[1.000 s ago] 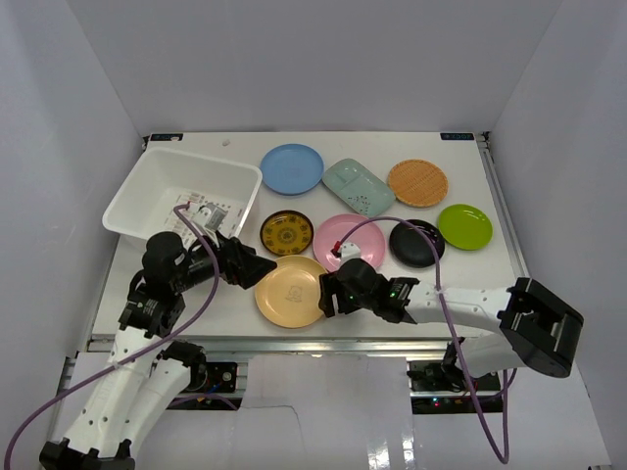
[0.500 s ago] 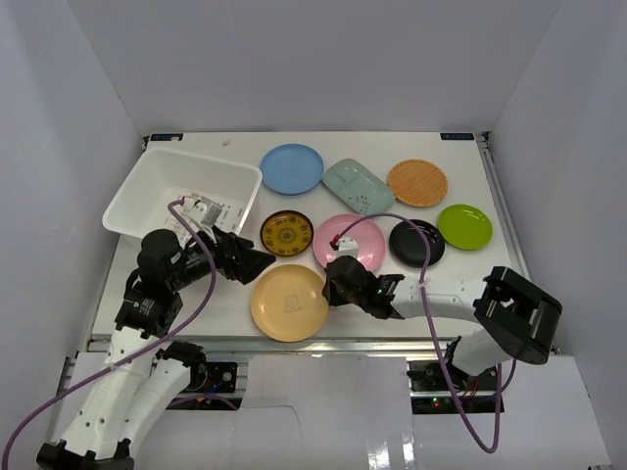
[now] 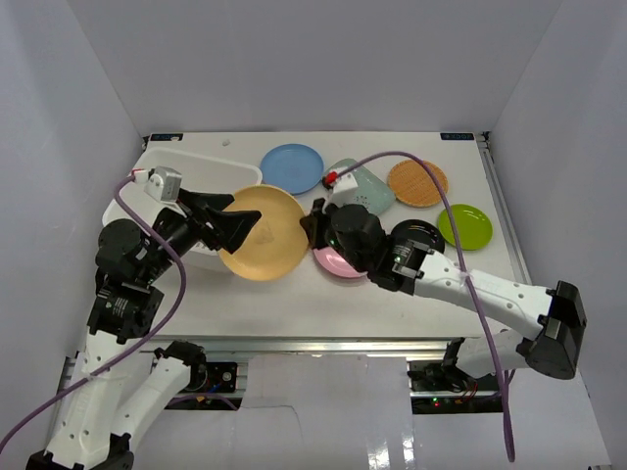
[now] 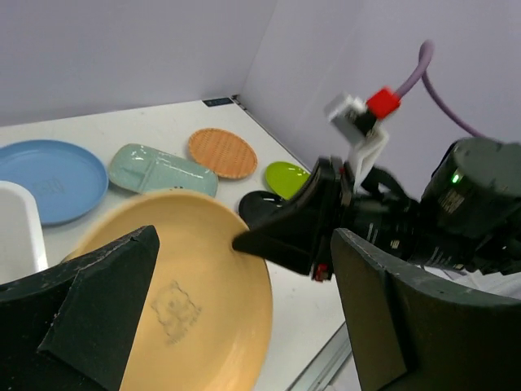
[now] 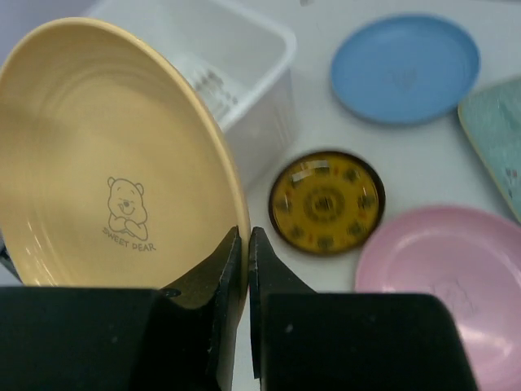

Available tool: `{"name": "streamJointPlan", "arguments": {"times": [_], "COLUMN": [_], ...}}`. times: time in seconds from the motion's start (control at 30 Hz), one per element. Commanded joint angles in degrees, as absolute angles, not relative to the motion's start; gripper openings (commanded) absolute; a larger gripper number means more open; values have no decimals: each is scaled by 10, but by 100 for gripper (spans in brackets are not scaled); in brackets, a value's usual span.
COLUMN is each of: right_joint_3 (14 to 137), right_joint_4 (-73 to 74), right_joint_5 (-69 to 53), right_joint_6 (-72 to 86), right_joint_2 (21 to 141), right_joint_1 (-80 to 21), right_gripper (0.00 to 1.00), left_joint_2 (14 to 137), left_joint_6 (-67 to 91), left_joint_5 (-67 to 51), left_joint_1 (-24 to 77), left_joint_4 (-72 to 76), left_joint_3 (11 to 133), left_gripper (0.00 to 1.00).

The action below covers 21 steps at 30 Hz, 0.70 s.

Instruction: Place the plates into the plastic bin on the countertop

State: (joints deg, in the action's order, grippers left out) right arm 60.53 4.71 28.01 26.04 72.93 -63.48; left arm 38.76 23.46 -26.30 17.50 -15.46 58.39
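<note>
My right gripper point(image 5: 247, 236) is shut on the rim of the tan-yellow plate point(image 5: 106, 163) and holds it tilted above the countertop point(image 3: 294, 299), beside the plastic bin point(image 3: 171, 166). The plate point(image 3: 263, 233) hides the bin's near right corner. My left gripper point(image 3: 233, 217) stands open right at the plate's left side; in the left wrist view the plate point(image 4: 179, 301) lies between its wide-apart fingers point(image 4: 98, 318). The blue plate point(image 3: 292, 166), pale green dish point(image 3: 364, 188), orange plate point(image 3: 418, 182), lime plate point(image 3: 464, 225), black plate point(image 3: 419, 235) and pink plate point(image 3: 338, 262) lie on the counter. The dark yellow-patterned plate point(image 5: 326, 202) shows below the held one.
White walls close in the countertop on three sides. A metal rail point(image 3: 294, 341) runs along the near edge. The right arm point(image 3: 470, 284) stretches over the counter's right half, crossing the pink and black plates. A purple cable point(image 3: 441, 211) arcs above the plates.
My right gripper shut on the tan-yellow plate's rim, lifted it off the near counter and carried it back and left to the bin. My left arm rose and drew back, still open.
</note>
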Motion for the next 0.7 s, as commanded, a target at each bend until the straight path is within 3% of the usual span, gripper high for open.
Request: {"name": "streamJointPlan", "arguments": {"times": [0.0, 0.27, 0.4, 0.67], "right_joint_3": [725, 1052, 1217, 1267], "right_joint_4": [-41, -82, -35, -69], "right_joint_5": [314, 245, 235, 237], "right_joint_6": [161, 134, 143, 145], "right_joint_2": [797, 1073, 1209, 1319], "right_joint_1": [-622, -586, -588, -595], "right_gripper": [8, 8, 8, 8], "left_joint_2": [374, 340, 340, 343], "left_joint_6": [242, 237, 237, 215], "left_joint_5": [-211, -143, -105, -66], "left_joint_1": [178, 181, 185, 198], "left_joint_4": [-163, -200, -231, -262], "left_joint_3": [613, 646, 660, 656], "left_gripper": [98, 98, 98, 98]}}
